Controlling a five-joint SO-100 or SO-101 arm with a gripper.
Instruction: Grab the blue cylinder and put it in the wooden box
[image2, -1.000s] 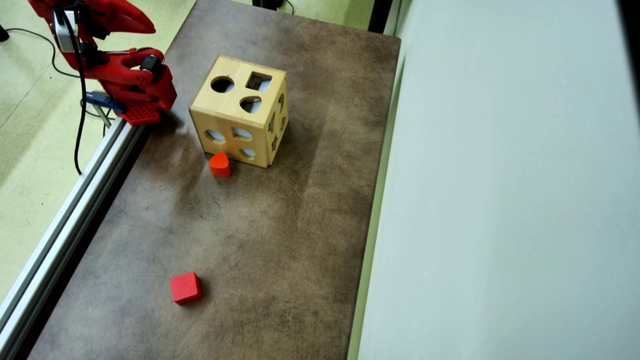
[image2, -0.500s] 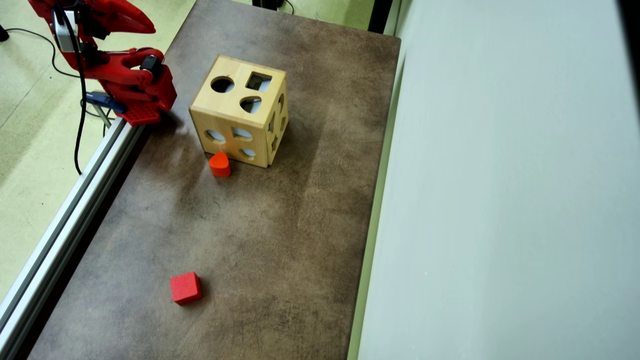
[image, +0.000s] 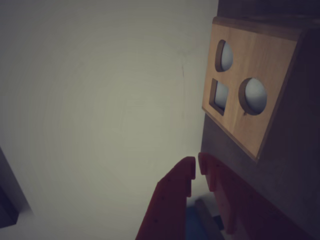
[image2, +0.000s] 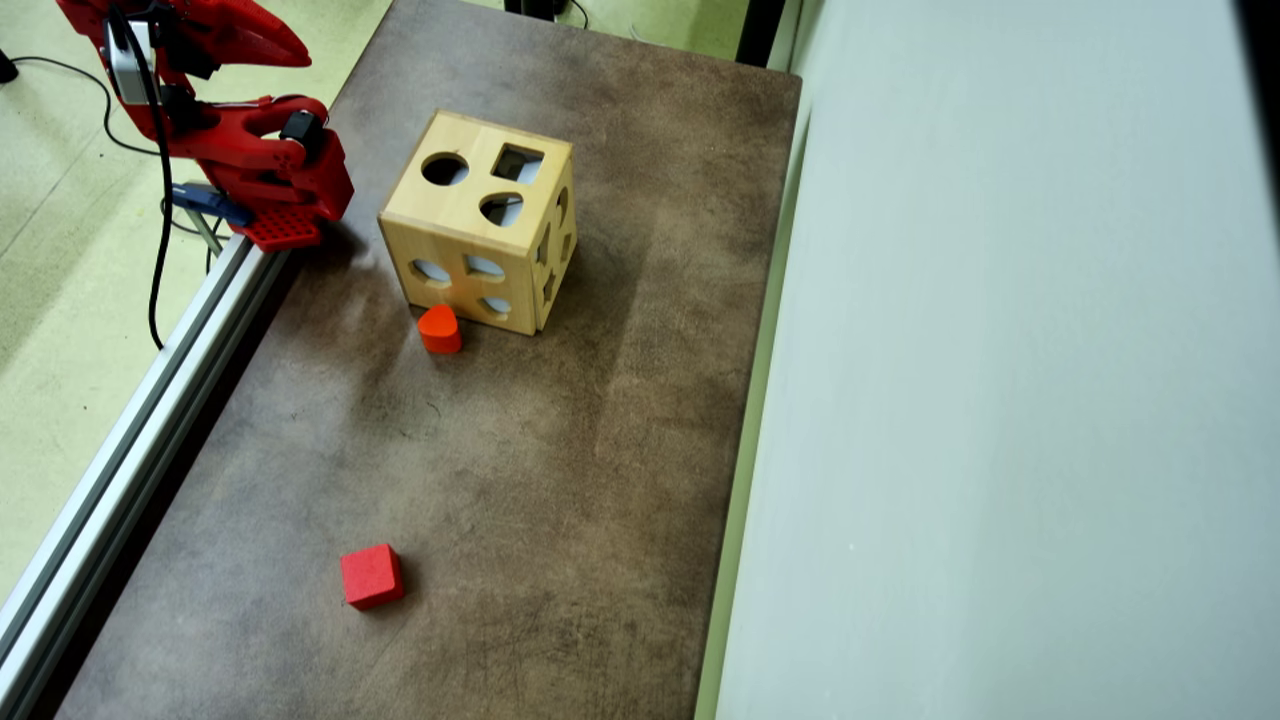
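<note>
Looking around the surface, we find no blue cylinder, so it may be in the box near the far left corner. Our claw is pressed together, holding nothing. Next we must find the cylinder.

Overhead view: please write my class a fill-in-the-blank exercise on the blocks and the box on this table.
1. The heart block lies right next to the ____.
2. The colour of the cube is ____.
3. The box has ____ cut-outs in its top face.
4. In the wrist view, the end effector is ____.

Missing words: box; red; three; shut
</note>
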